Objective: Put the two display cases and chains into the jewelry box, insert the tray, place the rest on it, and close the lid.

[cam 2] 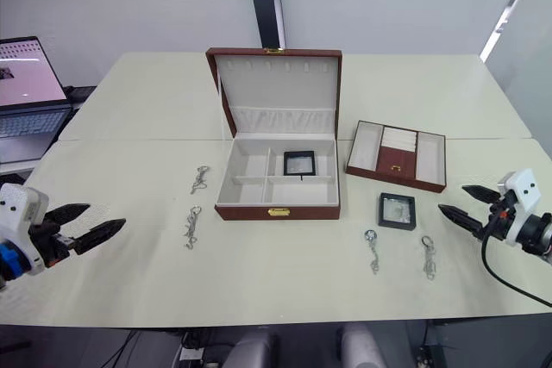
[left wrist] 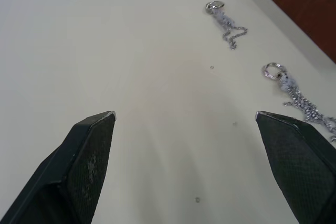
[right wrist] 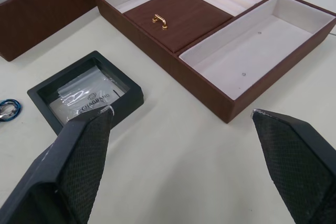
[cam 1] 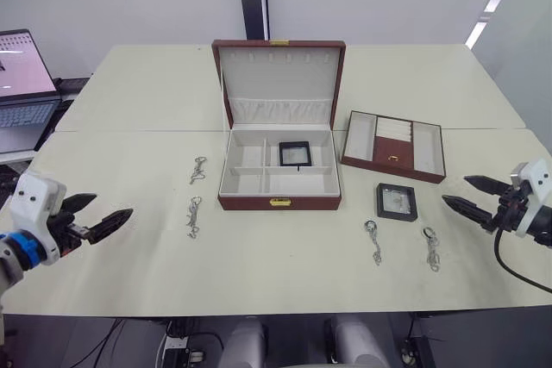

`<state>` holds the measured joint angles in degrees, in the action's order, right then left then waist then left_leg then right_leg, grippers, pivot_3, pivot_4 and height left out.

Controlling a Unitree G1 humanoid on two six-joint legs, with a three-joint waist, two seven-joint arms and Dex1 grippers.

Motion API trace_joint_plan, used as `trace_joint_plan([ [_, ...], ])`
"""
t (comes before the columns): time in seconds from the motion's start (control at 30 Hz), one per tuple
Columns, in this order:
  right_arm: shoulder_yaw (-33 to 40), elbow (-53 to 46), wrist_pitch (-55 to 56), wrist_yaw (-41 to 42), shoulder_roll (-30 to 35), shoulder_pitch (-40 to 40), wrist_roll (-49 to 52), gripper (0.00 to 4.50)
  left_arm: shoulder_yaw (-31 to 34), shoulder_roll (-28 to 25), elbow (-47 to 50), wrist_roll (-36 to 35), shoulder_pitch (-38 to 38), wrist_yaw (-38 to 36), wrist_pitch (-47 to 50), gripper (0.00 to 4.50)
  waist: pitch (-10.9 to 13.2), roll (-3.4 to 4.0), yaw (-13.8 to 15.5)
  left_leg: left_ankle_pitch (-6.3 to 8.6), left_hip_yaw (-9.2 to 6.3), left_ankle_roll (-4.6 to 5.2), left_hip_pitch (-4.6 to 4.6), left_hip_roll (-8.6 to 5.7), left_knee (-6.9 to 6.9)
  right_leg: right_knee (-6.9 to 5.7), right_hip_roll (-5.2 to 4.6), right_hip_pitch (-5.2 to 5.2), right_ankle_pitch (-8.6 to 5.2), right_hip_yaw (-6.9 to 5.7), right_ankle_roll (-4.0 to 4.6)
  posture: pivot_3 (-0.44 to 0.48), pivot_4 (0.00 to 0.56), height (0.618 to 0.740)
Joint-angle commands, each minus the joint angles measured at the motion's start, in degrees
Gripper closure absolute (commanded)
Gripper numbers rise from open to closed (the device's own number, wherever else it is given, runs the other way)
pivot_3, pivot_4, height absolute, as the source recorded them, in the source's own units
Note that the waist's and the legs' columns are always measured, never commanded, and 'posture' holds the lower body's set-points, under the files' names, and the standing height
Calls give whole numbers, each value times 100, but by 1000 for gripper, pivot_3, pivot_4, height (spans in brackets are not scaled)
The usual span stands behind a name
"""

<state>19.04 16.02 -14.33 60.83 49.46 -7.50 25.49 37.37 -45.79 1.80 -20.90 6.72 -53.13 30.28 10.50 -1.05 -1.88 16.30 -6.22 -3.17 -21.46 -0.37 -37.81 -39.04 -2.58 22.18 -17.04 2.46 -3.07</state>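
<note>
Left eye view: left claw [cam 1: 102, 215] and right claw [cam 1: 470, 195] both spread, empty, above surface [cam 1: 259, 256].

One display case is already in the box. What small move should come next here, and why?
Probably the right gripper should move toward the second display case. That case lies on the table in front of the tray, nearest this gripper, whose fingers are open and empty. The jewelry box stands open, with the other case inside.
</note>
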Motion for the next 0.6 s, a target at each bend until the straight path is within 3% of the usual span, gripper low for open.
trace_joint_plan([
  [0.03,164,89,228,-83,-40,4,-60,0,254,92,-78,-2,140,259,-372,64,0,0,0,0,0,0,0,0,0,0,1,0,0,-1,0,0,150,740],
  [0.27,157,276,419,-158,-171,22,-127,0,146,356,-535,159,369,712,-1070,64,-1,1,1,0,2,0,2,0,0,-1,2,0,1,1,-1,0,150,740],
  [0.6,171,334,490,-179,-208,19,-145,0,-57,238,-670,111,261,737,-1174,64,-1,2,0,0,2,0,3,-1,0,-1,1,-1,1,1,-2,0,150,740],
])
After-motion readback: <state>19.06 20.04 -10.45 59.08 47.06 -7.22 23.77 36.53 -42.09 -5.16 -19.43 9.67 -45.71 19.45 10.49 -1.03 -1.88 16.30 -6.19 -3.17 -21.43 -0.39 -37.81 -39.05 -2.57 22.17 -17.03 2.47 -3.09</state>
